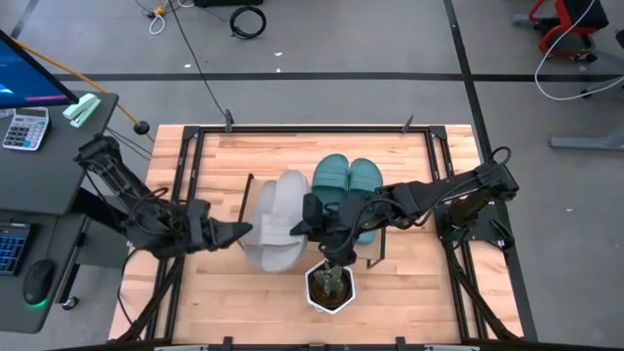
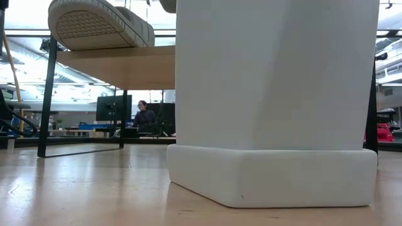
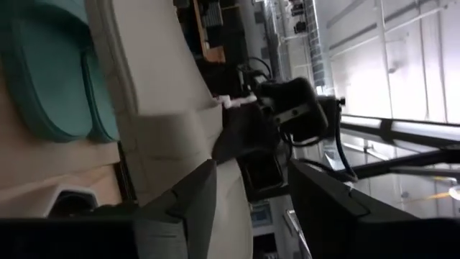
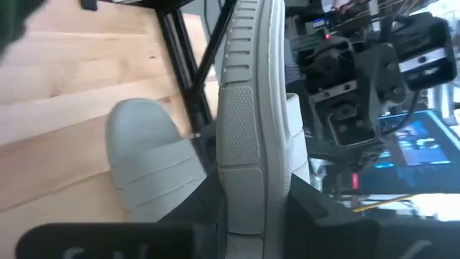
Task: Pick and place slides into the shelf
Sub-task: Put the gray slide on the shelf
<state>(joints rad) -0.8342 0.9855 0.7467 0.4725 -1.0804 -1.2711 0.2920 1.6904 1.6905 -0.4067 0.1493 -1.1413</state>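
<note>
Already the teal-green pair (image 1: 345, 181) lies side by side on the shelf (image 1: 253, 150), toward its right; one grey slide (image 4: 147, 162) rests flat to their left; the second grey slide (image 4: 251, 115), ridged and pale, is held roughly level above it, pinched between the right gripper's (image 1: 314, 222) fingers; the left gripper (image 1: 237, 233) sits just left of the grey slides, fingers part-open, holding nothing visible; only this last slide remains to set down.

This is a robotics lab or workshop in a large open hall. The wooden table (image 1: 253, 302) stands on a grey concrete floor (image 1: 341, 39) strewn with cables (image 1: 248, 19), beside a desk with a monitor (image 1: 29, 73) and calculator (image 1: 24, 128). Behind it, a person (image 2: 144, 117) sits among screens and workbenches under bright windows.
</note>
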